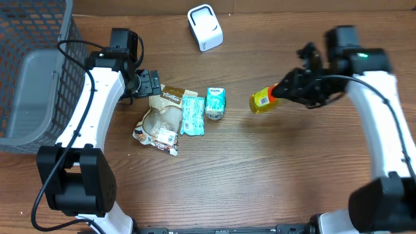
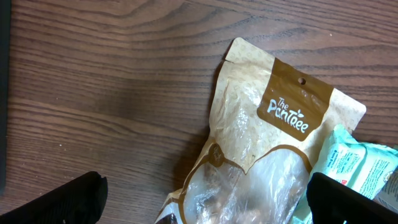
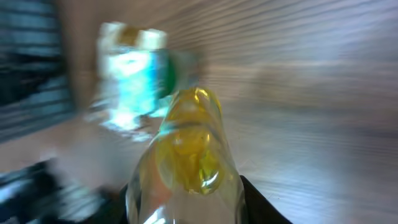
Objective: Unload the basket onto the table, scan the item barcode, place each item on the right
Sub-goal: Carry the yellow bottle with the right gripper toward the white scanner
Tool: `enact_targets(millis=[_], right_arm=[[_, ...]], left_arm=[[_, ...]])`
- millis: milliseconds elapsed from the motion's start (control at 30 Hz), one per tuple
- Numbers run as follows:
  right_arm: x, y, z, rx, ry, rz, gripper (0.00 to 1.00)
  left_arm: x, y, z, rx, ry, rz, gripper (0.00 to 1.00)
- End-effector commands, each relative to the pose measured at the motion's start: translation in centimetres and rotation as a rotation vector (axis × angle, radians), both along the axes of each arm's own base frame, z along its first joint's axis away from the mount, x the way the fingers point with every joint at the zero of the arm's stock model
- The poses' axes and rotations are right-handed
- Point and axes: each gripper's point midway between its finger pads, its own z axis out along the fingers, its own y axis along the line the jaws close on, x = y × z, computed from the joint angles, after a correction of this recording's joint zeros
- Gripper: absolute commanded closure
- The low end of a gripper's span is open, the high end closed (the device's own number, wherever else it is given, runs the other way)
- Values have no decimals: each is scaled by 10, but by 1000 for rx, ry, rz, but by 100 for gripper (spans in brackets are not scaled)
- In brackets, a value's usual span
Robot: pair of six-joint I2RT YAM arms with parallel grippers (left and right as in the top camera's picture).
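Two arms are over the wooden table (image 1: 260, 169). The right gripper (image 1: 284, 91) is closed on a yellow bottle (image 1: 263, 101), which is held tilted in the air to the right of two teal packets (image 1: 215, 103) and well apart from the white scanner (image 1: 205, 27). The left gripper (image 1: 153, 83) stands wide, holding nothing, above a brown PlanTree pouch (image 2: 261, 143).

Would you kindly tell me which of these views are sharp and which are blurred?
Right wrist view: heavily blurred, the yellow bottle smeared with glints. Left wrist view: sharp, the snack pouch logo legible. Overhead view: sharp, evenly lit.
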Motion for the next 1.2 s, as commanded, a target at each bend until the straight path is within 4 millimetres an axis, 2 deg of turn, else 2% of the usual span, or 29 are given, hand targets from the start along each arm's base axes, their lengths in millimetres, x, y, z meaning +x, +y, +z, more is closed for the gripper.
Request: enact_targets(millis=[0, 67, 200, 467, 867, 1167], right_arm=[[-19, 27, 78, 370, -166, 132, 66], [-32, 27, 86, 434, -170, 169, 67], [-45, 31, 86, 441, -170, 223, 66], [-60, 41, 87, 462, -109, 249, 67], [-88, 84, 90, 496, -55, 398, 68], [-91, 87, 90, 496, -49, 407, 67]], left_arm=[[3, 1, 7, 3, -20, 4, 0], [3, 1, 7, 3, -20, 4, 0], [3, 1, 7, 3, -20, 4, 0], [3, 1, 7, 3, -20, 4, 0], [3, 1, 7, 3, -20, 4, 0], [3, 1, 7, 3, -20, 4, 0]])
